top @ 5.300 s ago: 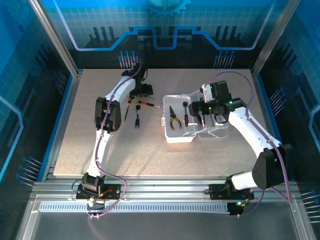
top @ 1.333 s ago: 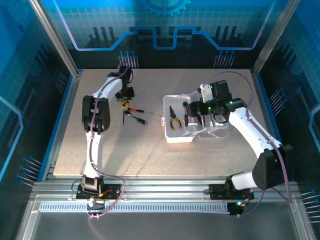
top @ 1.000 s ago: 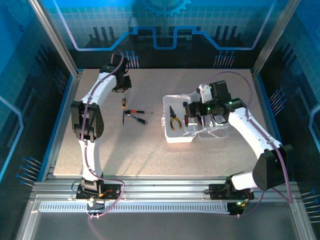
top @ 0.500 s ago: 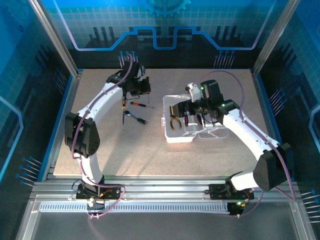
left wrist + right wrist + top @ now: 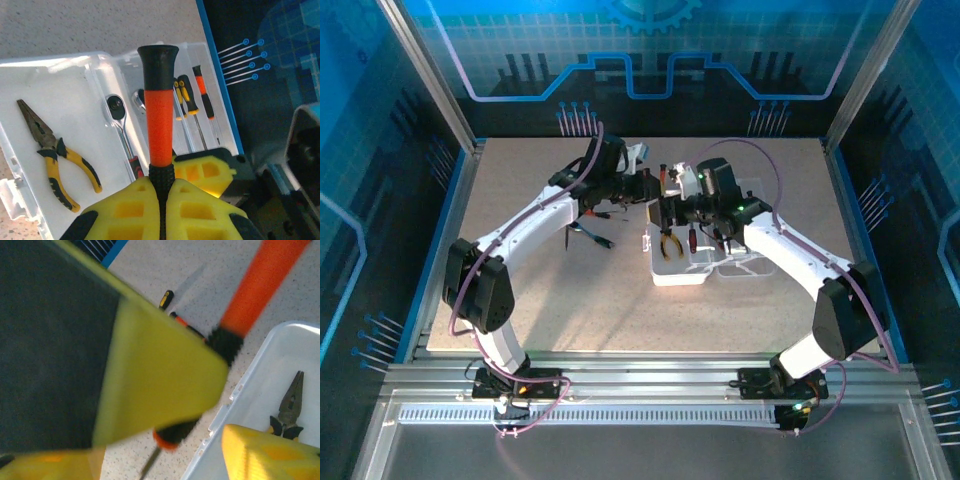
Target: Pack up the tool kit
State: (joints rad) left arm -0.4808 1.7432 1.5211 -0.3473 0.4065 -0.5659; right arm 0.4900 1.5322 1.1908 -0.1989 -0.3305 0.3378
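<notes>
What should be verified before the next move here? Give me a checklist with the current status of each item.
1. Left hand shut on the orange-handled screwdriver with black cap: ok.
2. Clear plastic case lid open: ok.
3. Right hand gripping that screwdriver: not yet.
4. Bare room in the case beside the yellow-handled pliers: ok.
5. All tools packed: not ok, loose screwdrivers lie on the beige table.
</notes>
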